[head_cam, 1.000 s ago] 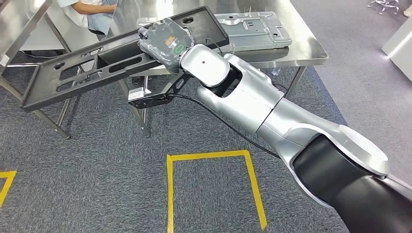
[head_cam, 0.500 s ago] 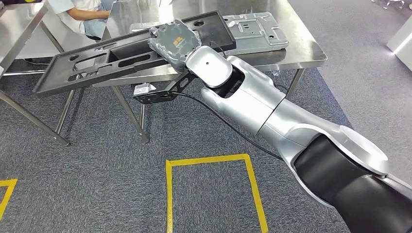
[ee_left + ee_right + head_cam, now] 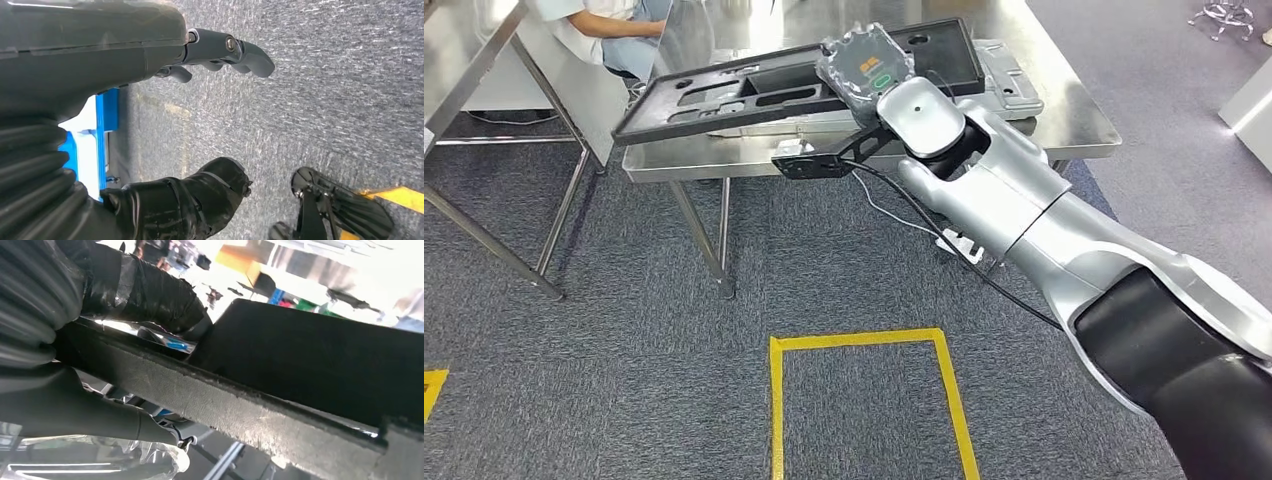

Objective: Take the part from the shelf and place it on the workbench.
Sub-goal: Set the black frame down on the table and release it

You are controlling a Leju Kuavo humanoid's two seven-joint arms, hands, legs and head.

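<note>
Starting at your left, the left hand (image 3: 220,50) hangs over the grey carpet, fingers apart and holding nothing, so it plays no part in the carry. Across the head view, the long black plastic part (image 3: 754,85) reaches from its free end at the left toward the right hand (image 3: 869,65), which grips it near the right end; that off-centre hold is probably why the part lies tilted, free end lower. You have it above the steel table (image 3: 1074,110), with most of its length over the tabletop and its free end past the table's left edge, and I cannot tell whether any of it touches the surface yet. Under its right end lies a grey metal plate (image 3: 1014,85), which the part partly overlaps from this angle. A person in a light blue sleeve (image 3: 584,25) sits behind the table at the upper left. The right wrist view adds what the head view hides: the taped thumb (image 3: 145,292) pressed on one face of the part's rough edge (image 3: 225,405), a finger under the other, confirming a firm clamp.
</note>
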